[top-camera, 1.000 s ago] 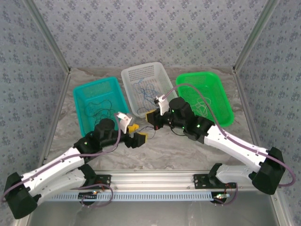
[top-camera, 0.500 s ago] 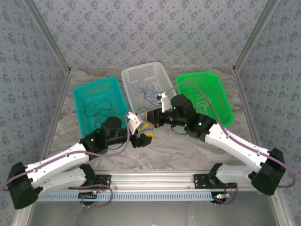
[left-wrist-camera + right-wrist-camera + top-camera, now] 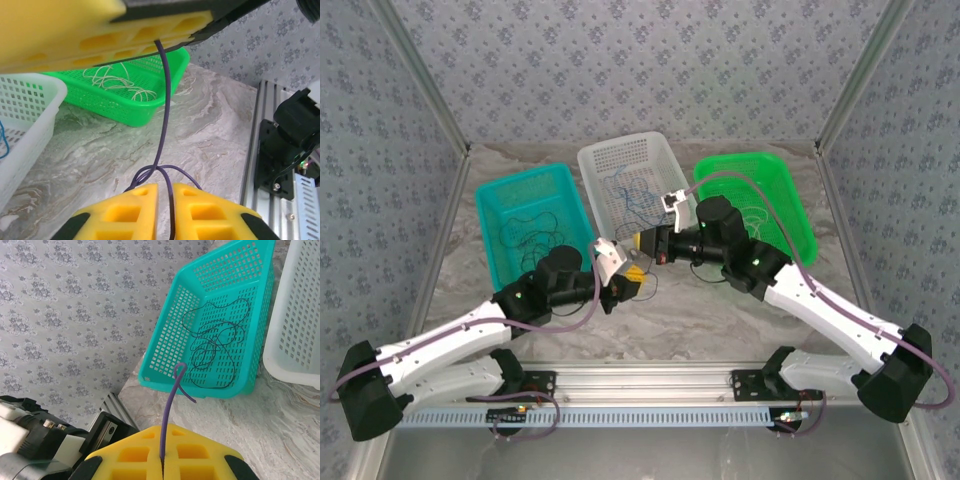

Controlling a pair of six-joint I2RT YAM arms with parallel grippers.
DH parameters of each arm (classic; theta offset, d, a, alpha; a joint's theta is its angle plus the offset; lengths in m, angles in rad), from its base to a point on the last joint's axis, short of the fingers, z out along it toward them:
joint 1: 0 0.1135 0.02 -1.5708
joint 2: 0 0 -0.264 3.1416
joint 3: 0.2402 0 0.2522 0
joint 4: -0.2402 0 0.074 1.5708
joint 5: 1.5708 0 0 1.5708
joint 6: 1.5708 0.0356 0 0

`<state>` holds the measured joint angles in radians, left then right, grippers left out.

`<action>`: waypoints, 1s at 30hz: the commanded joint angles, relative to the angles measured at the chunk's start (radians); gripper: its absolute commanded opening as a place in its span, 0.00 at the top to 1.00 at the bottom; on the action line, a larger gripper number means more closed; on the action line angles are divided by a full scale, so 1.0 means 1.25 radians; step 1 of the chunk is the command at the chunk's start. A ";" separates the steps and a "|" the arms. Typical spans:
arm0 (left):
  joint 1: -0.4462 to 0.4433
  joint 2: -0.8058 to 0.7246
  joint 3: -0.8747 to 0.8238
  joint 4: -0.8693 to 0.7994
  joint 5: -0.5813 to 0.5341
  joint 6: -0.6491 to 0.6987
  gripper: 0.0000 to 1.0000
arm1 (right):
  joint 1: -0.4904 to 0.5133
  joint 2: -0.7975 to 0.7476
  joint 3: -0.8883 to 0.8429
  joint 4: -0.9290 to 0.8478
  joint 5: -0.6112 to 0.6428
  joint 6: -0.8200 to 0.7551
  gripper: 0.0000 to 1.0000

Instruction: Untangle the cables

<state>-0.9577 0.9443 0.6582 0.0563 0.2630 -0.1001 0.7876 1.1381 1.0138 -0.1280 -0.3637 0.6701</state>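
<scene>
Patterned wallpaper walls (image 3: 650, 70) close in a marbled desk (image 3: 700, 320) that carries three baskets in a row: teal basket (image 3: 525, 178) on the left, white basket (image 3: 620, 145) in the middle, green basket (image 3: 740, 158) on the right. Black wires (image 3: 525, 230) curl in the teal basket, blue wires (image 3: 630, 195) in the white one, pale wires (image 3: 750, 215) in the green one.

Both hands meet just in front of the white basket's near end, close together. A purple wire (image 3: 164, 100) runs slack between them. The left hand (image 3: 165, 192) is closing on it, with a small loop of the wire bulging just above its yellow pads. The right hand (image 3: 162, 460) is clenched on the same wire, whose free end rises from between the pads and bends into a small hook.
</scene>
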 commanded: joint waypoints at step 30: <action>0.063 0.077 0.036 0.037 -0.027 -0.278 1.00 | -0.004 -0.337 -0.171 -0.173 0.291 -0.144 0.84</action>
<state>-0.8852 1.0306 0.6762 0.0654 0.1696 -0.4191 0.7830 0.7231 0.8139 -0.3222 -0.0658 0.5117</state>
